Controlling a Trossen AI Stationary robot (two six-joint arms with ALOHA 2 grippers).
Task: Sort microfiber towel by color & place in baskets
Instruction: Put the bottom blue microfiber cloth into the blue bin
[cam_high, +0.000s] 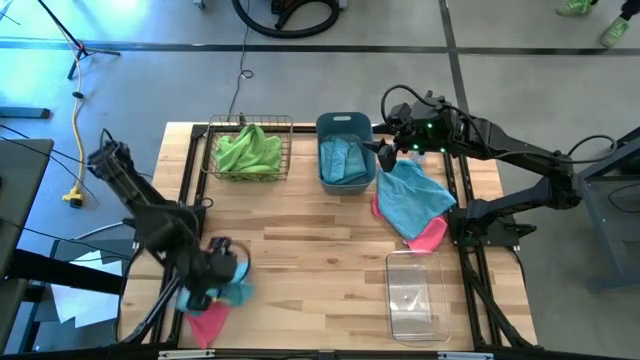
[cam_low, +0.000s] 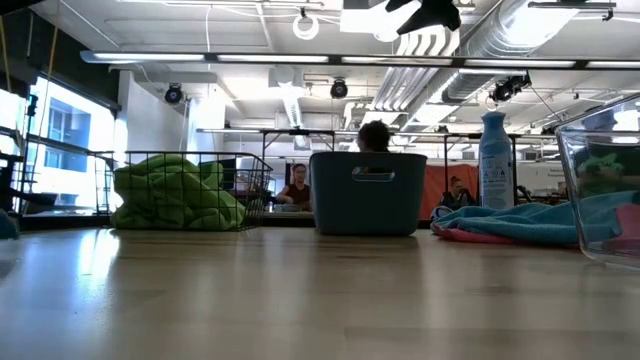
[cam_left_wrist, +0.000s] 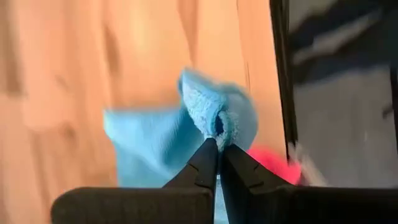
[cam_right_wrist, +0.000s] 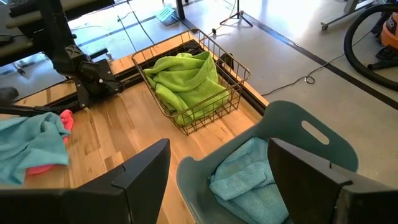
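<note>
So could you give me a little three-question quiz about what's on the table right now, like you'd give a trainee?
1. True or false: the wire basket holds green towels.
2. Which colour towel is the left gripper pinching? A pink, B light blue, C green.
3. Fill in: the right gripper hovers open above the slate-blue ____.

Key: 1 true. 2 B, a light blue towel, its jaws shut on a fold. 3 tub; blue towels lie inside. The clear bin looks empty.
</note>
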